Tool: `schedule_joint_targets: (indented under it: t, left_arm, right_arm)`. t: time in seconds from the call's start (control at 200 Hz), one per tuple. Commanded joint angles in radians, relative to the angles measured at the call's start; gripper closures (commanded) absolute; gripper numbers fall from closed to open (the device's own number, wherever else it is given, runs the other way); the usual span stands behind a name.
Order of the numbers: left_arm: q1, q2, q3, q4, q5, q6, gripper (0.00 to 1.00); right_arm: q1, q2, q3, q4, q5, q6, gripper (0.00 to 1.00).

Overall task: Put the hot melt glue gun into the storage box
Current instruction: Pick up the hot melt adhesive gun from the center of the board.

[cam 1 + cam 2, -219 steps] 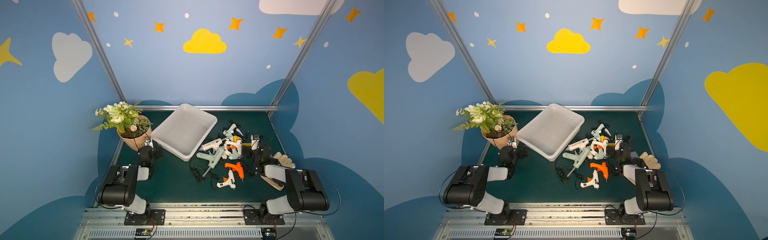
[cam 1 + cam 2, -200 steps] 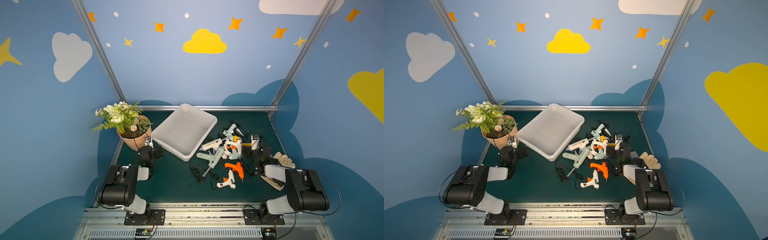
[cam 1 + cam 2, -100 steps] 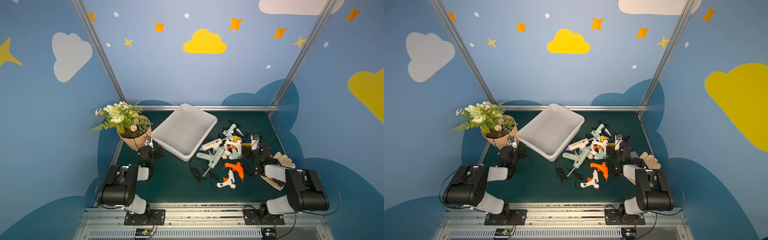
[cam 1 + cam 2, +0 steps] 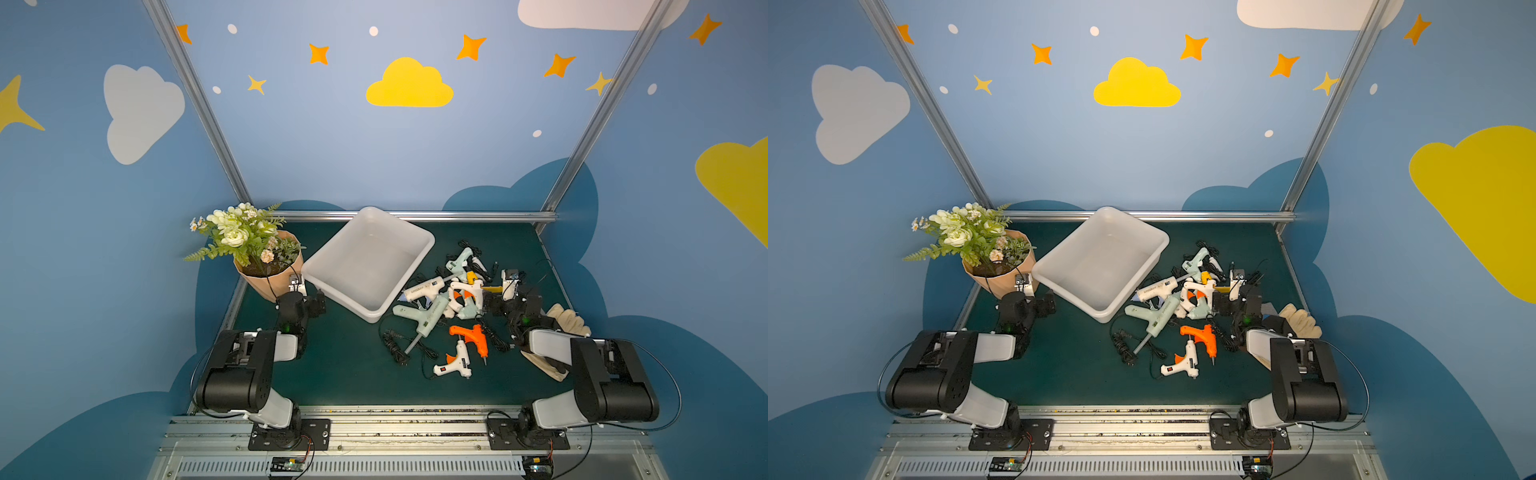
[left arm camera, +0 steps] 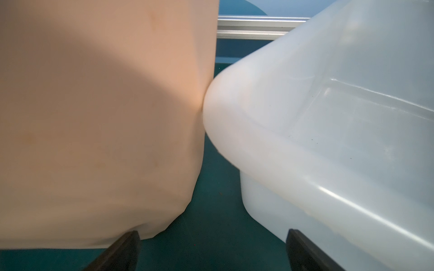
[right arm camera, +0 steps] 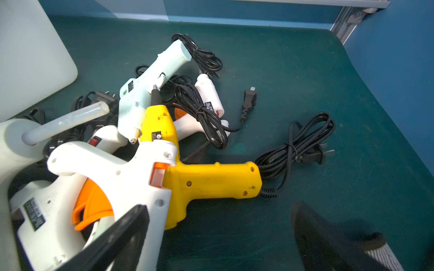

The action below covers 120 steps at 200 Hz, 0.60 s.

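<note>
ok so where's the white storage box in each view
Top views: the storage box sits back centre, between the flower pot and the glue guns.
Left wrist: its corner touches the flower pot.
Right wrist: its wall shows behind the glue guns.
Shared landmark: the silver rail along the table's back edge.

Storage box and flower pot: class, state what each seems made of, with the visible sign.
Storage box: milky, slightly see-through plastic, smooth and faintly glossy; light glints along its rolled rim. Flower pot: matt tan surface with soft folded edges, no shine; perhaps paper or matt plastic, the look leaves it open.
</note>
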State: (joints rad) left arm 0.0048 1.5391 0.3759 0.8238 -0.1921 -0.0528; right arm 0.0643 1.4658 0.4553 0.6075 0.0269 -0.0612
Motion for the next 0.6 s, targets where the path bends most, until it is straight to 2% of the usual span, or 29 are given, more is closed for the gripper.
schedule_joint_targets:
  t: [0.0,0.215,0.416,0.596]
  left_arm:
    - [0.013,-0.013,-0.005,0.031,0.041,-0.010,0.00]
    - [0.020,-0.099,-0.018,-0.020,0.051,-0.014,0.00]
    - [0.020,-0.216,-0.034,-0.100,0.034,-0.002,0.00]
    - [-0.006,-0.288,-0.015,-0.200,0.036,0.028,0.00]
  right_arm:
    - [-0.004,0.007,0.015,-0.013,-0.012,0.000,0.02]
    - [0.006,-0.069,0.035,-0.105,0.031,-0.001,0.02]
    - [0.014,-0.174,0.106,-0.346,0.184,0.072,0.02]
    - [0.024,-0.256,0.135,-0.489,0.239,0.136,0.02]
